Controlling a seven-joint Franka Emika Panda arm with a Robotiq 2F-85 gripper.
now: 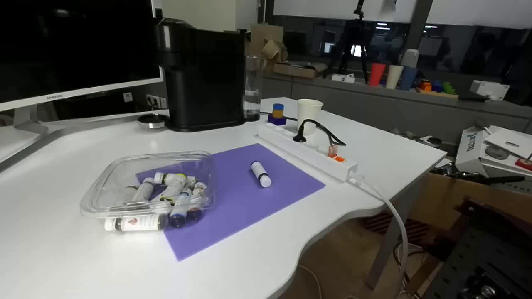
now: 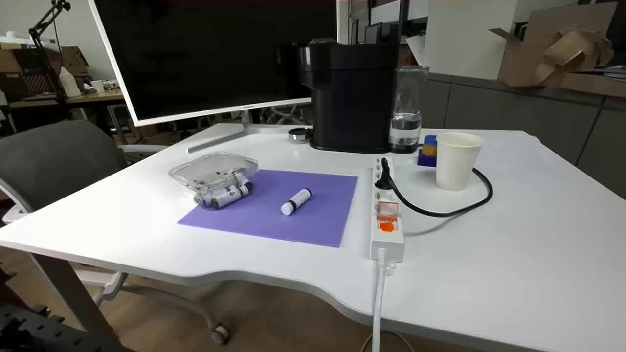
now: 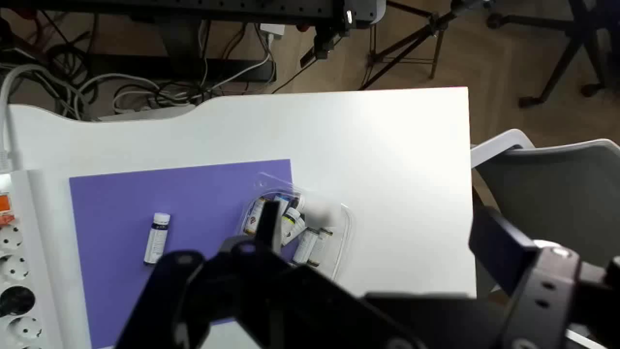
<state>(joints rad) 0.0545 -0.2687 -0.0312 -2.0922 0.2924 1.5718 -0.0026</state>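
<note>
Tub (image 3: 319, 213) (clear) well below fingers (image 3: 499, 247).

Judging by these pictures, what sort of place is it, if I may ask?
Probably an office or a lab workspace: a large monitor and what looks like a coffee machine stand on a white desk, with a wheeled chair beside it.

Looks like thin, clear, glossy plastic in the tub (image 1: 96, 193) at the left, with smooth, paper-like labels (image 1: 143, 222) on the vials (image 1: 181, 205) inside and on the single vial (image 1: 261, 173) to its right, over an even matt finish on the purple sheet (image 1: 245, 203). Reads smooth and matt on the table top (image 1: 232, 257), hard and plastic on the power strip (image 1: 309, 153), papery on the cup (image 1: 309, 112), metallic on the round dish (image 1: 152, 120) and faintly glossy on the far coffee machine (image 1: 203, 83).
</note>
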